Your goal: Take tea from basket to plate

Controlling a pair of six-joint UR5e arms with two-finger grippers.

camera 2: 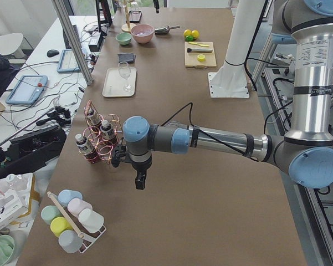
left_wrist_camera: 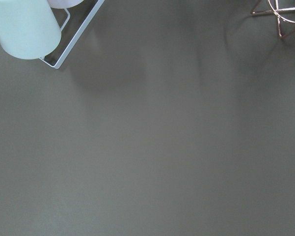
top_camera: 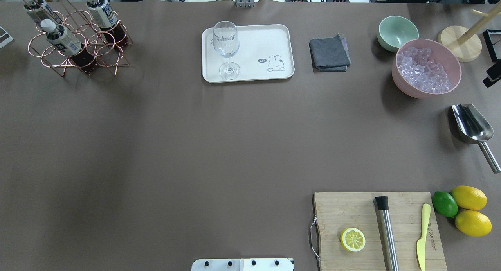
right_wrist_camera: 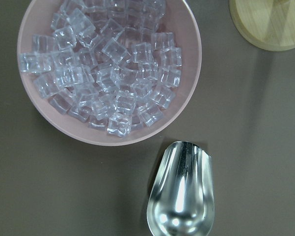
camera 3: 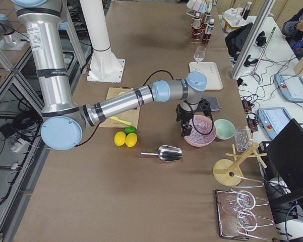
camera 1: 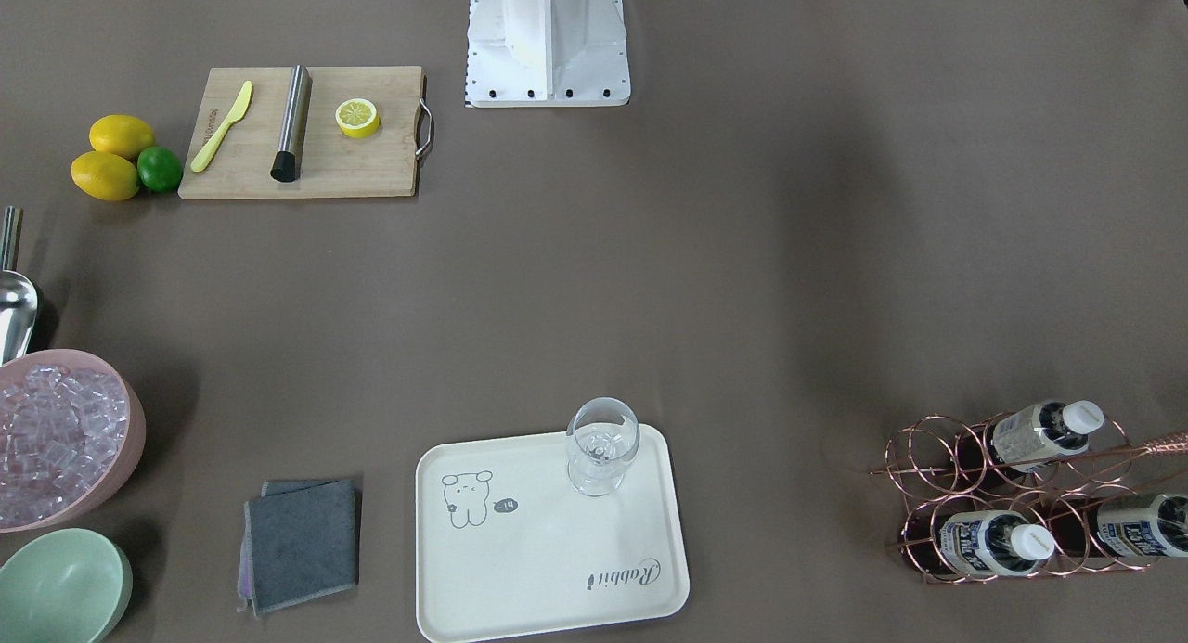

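The tea (camera 1: pixel 993 544) bottles hold dark brown liquid under white caps and white-and-blue labels, in a copper-pink wire basket (camera 1: pixel 933 495). The plate (camera 1: pixel 557 569) is cream-white with a grey bear drawing; the table (camera 1: pixel 742 253) is brown.

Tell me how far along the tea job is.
Nothing is done yet. All three tea bottles lie in the wire basket, and the tray holds only a glass. Nothing is in hand: the left hand hangs over the table beside the basket, touching no bottle. Left: grasp one bottle, lift it out, set it on the tray.
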